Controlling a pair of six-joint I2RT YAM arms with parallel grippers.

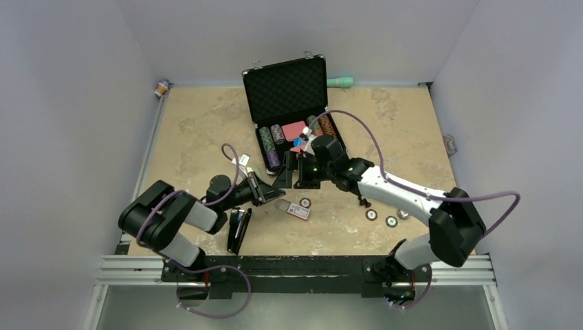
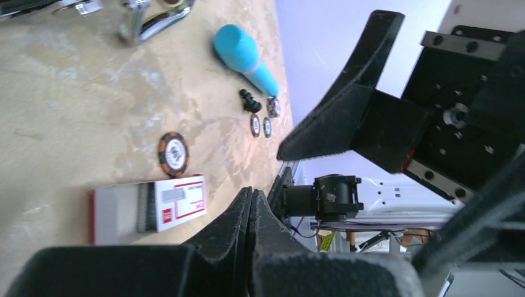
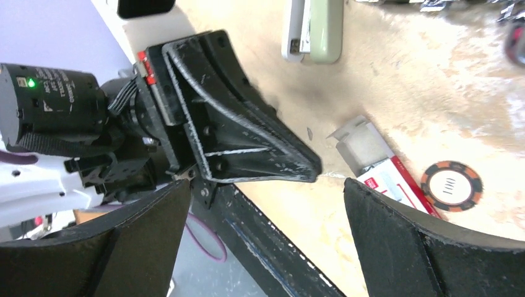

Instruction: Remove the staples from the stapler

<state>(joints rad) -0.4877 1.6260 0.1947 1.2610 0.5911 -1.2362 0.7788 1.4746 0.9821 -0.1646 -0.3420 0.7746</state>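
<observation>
The black stapler [image 1: 238,230] lies on the table near the front edge, beside my left arm; neither gripper touches it. My left gripper [image 1: 277,193] [image 2: 251,192] is shut on a small thin strip, low over the table, just left of the red-and-white box [image 1: 298,210] [image 2: 148,207]. My right gripper [image 1: 295,181] [image 3: 266,184] is open and empty, facing the left gripper's tips. A long pale green and silvery object [image 3: 312,28] lies out on the table in the right wrist view; I cannot tell if it is the stapler.
An open black case [image 1: 285,86] with poker chips stands at the back middle. Loose chips [image 1: 371,214] lie right of centre, one [image 1: 304,203] by the box. A teal cylinder [image 1: 339,82] lies behind the case. The front rail [image 1: 295,265] runs close by.
</observation>
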